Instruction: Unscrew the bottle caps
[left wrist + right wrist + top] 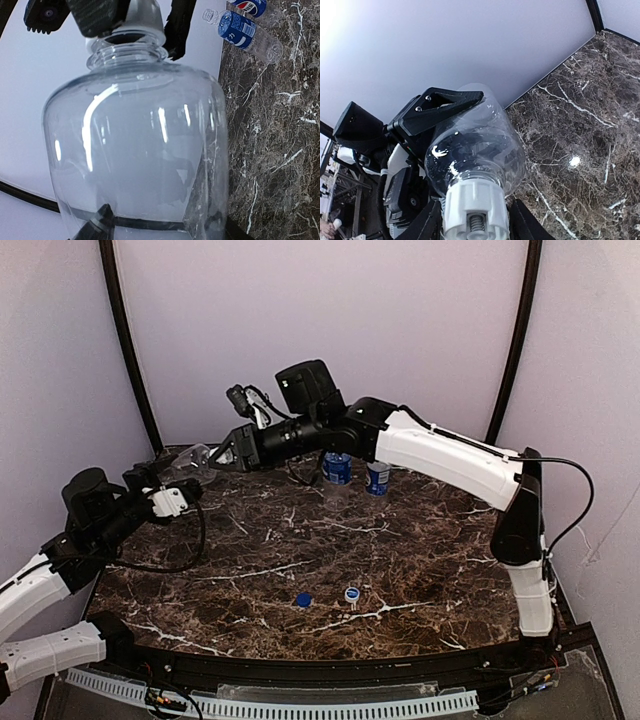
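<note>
The left hand [180, 485] is grasping the plain bottle [135, 150] by its lower body, holding it tilted above the far left corner of the desk [400, 560] with its neck pointing toward the right hand [225, 453]. The right hand is closing its fingers [427, 225] on either side of the white cap [475, 207] and appears to be clamping it, though the contact is hard to confirm. The two labelled bottles [337, 468] [377, 478] are standing uncapped near the desk's far edge, while two loose caps [303, 599] [352, 593] are lying near its front.
</note>
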`<state>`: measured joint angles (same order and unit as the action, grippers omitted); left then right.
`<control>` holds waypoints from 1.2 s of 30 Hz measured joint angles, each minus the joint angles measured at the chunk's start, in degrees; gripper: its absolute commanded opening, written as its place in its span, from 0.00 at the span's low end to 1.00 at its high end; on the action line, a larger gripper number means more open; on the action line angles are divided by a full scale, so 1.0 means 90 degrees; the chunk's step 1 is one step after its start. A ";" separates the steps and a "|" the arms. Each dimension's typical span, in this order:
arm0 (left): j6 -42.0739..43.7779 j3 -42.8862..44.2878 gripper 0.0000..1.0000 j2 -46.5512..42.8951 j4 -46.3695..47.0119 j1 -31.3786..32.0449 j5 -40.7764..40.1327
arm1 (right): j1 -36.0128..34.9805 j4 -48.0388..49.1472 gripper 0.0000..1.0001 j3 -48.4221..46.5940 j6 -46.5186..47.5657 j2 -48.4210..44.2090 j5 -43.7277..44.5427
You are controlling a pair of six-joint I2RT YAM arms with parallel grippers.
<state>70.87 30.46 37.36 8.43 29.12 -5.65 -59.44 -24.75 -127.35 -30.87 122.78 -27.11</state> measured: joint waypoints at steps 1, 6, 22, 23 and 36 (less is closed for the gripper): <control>0.0017 -0.0017 0.53 -0.0005 0.0019 0.0007 0.0000 | 0.0002 0.0017 0.31 -0.0017 0.0007 0.0034 -0.0027; 0.0107 -0.0095 0.53 -0.0058 0.0068 0.0053 -0.0002 | 0.0070 0.0211 0.25 -0.0015 -0.0134 0.0119 -0.0311; -0.1188 0.0896 0.54 -0.0085 -0.3759 0.0046 0.2579 | -0.0355 -0.0216 0.00 0.1778 0.3232 -0.0903 -0.0845; -0.1460 0.0896 0.54 -0.0097 -0.3993 0.0068 0.2977 | -0.0474 -0.0192 0.00 0.1982 0.3757 -0.1078 -0.0758; -0.4398 0.0772 0.52 -0.0172 -0.4082 -0.0051 0.5642 | -0.1515 -0.1025 0.00 0.1953 0.8859 -0.1880 0.0376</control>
<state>31.29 37.41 35.81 -28.32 28.67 45.12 -73.08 -33.98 -109.78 48.86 105.86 -23.73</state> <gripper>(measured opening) 0.594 0.004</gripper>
